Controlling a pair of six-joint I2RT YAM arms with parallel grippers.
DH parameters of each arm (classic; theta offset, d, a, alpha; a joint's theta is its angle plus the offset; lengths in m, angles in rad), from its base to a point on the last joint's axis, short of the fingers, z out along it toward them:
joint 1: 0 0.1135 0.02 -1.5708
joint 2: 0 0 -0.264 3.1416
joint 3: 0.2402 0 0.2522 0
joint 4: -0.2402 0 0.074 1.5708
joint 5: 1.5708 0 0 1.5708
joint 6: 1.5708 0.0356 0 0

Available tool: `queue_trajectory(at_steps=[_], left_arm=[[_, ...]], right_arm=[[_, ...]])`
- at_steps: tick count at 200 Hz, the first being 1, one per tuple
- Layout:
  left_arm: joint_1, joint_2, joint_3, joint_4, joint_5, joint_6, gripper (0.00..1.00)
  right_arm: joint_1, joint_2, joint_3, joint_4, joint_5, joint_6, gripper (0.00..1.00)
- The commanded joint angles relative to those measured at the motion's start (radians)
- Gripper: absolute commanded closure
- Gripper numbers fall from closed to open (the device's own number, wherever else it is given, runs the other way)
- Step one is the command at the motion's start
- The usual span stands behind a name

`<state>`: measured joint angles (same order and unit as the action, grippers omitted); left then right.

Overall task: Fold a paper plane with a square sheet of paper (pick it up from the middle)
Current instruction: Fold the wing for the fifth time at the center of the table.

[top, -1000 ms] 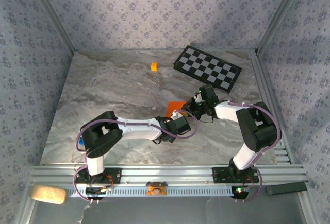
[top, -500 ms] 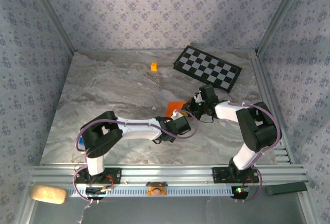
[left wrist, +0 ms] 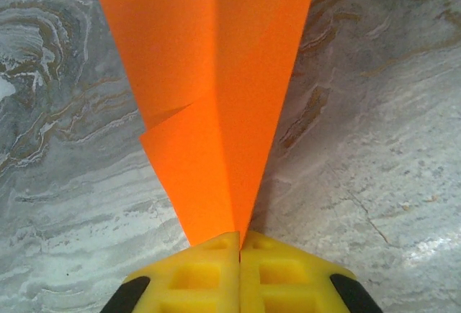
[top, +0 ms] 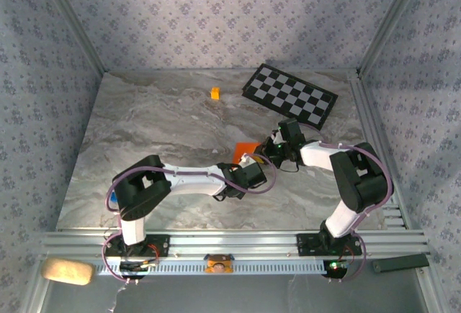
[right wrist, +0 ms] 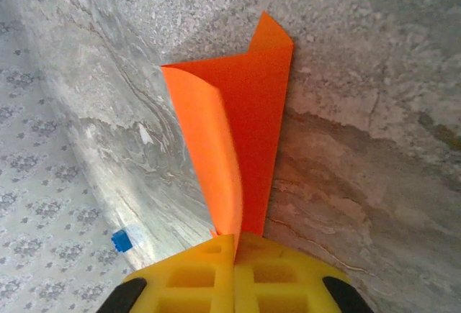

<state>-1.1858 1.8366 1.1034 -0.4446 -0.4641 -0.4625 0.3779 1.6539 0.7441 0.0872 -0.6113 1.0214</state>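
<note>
- Since the earlier top view almost nothing has shifted. Both arms, the paper, the cube and the board keep the same spots, and only the left gripper has closed a touch further.
- Top view: the checkered board (top: 290, 95) lies at the far right of the marble table (top: 144, 133). The orange paper (top: 243, 147) sits on the near side of the board, off toward its left end and well apart from it.
- Top view: the left gripper (top: 247, 159) meets the paper's near edge. The right gripper (top: 263, 152) reaches it from the side nearer the board. A tiny orange-yellow cube (top: 215, 93) stands just left of the board.
- Left wrist view: the left gripper (left wrist: 239, 235) has its yellow fingers (left wrist: 194, 273) pressed together, pinching the narrow tip of the orange paper (left wrist: 216, 75). The paper fans out wider away from the tip. A lengthwise crease runs up it, and a small folded flap shows on its left edge.
- Right wrist view: the right gripper (right wrist: 235, 237) is likewise closed, its yellow fingers (right wrist: 281, 280) nipping the orange paper (right wrist: 241, 126). Two layers rise from the pinch, the left one curling outward, and one corner stands up at the far end.
- Right wrist view: a small blue piece (right wrist: 121, 241) shows to the left, near the patterned wall (right wrist: 29, 147).
</note>
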Motion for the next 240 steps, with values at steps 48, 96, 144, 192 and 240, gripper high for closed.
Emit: queue_trajectory(at_steps=[48, 96, 144, 192, 240], left_arm=[[0.088, -0.111, -0.09, 0.179, 0.299, -0.009, 1.0], [0.188, -0.126, -0.158, 0.321, 0.574, -0.06, 1.0], [0.246, -0.099, -0.202, 0.429, 0.717, -0.113, 1.0], [0.296, -0.077, -0.25, 0.55, 0.838, -0.171, 1.0], [0.326, -0.037, -0.29, 0.675, 0.915, -0.227, 1.0]], right_arm=[[-0.061, -0.199, 0.024, -0.225, 0.142, -0.178, 0.62], [-0.109, -0.29, -0.016, -0.247, 0.142, -0.21, 0.56], [-0.11, -0.302, -0.055, -0.223, 0.106, -0.202, 0.56], [-0.095, -0.31, -0.1, -0.176, 0.084, -0.204, 0.57], [-0.052, -0.328, -0.145, -0.074, 0.147, -0.203, 0.66]])
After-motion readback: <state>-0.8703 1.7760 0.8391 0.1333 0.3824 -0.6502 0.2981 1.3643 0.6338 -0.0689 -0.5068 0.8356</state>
